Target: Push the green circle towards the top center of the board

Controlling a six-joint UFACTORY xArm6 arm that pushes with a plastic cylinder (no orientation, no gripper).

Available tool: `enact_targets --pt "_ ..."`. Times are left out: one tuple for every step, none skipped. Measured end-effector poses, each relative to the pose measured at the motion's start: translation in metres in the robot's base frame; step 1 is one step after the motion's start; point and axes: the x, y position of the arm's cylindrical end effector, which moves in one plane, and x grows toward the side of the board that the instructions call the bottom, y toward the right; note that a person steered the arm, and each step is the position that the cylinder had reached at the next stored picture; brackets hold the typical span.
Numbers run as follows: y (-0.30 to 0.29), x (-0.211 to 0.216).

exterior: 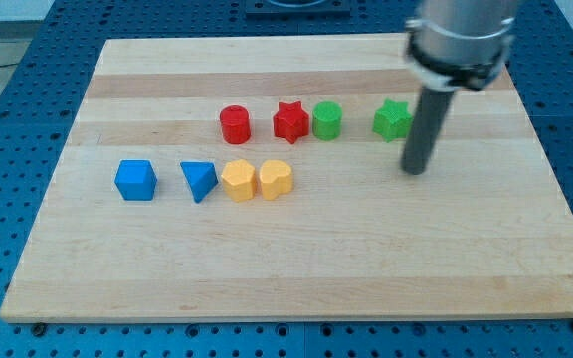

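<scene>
**Green circle not yet pushed**

The push looks hardly begun. The green circle (pixel 327 120) sits mid-board in a row, close to the red star (pixel 289 121) on its left, well short of the board's (pixel 167 60) top edge. It is a short, ribbed green cylinder, upright. The rod holds nothing; my tip (pixel 416 169) rests lower right of the green star (pixel 393 119), apart from the circle. It has to get below the circle, I'd judge.
</scene>
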Motion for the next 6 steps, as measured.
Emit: enact_targets --pt "-0.051 -0.029" --pt "-0.077 -0.054" --pt "-0.086 -0.068" --pt "-0.070 -0.097" --pt "-0.067 -0.118" --pt "-0.058 -0.120"
